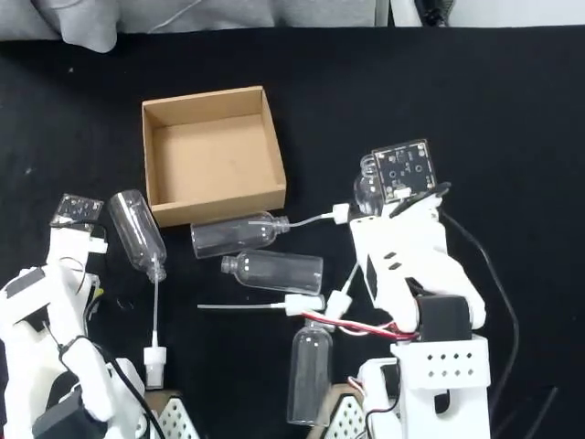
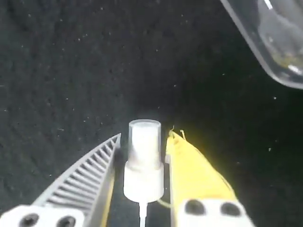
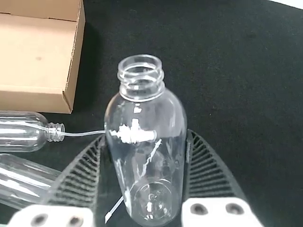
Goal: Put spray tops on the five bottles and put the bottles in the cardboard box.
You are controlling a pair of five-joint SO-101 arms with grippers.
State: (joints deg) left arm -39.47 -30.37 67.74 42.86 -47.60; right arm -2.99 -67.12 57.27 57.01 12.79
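Observation:
My right gripper (image 3: 144, 139) is shut on a clear bottle (image 3: 144, 142) with an open neck and no top, to the right of the cardboard box (image 1: 210, 155). In the high view that bottle (image 1: 367, 187) shows just under the right wrist camera. My left gripper (image 2: 144, 137) is part open around a white spray top (image 2: 143, 161) over the black cloth. A bottle (image 2: 279, 38) lies close beside it. Three more bottles (image 1: 233, 235) (image 1: 274, 271) (image 1: 311, 370) lie in front of the box. The bottle by the left arm (image 1: 137, 233) has a tube running to a spray top (image 1: 154, 361).
Loose spray tops with long tubes lie among the bottles: one (image 1: 340, 214) with its tube in a bottle's neck, two (image 1: 302, 305) (image 1: 338, 302) near the right arm's base. The box is empty. Black cloth (image 1: 512, 110) covers the table.

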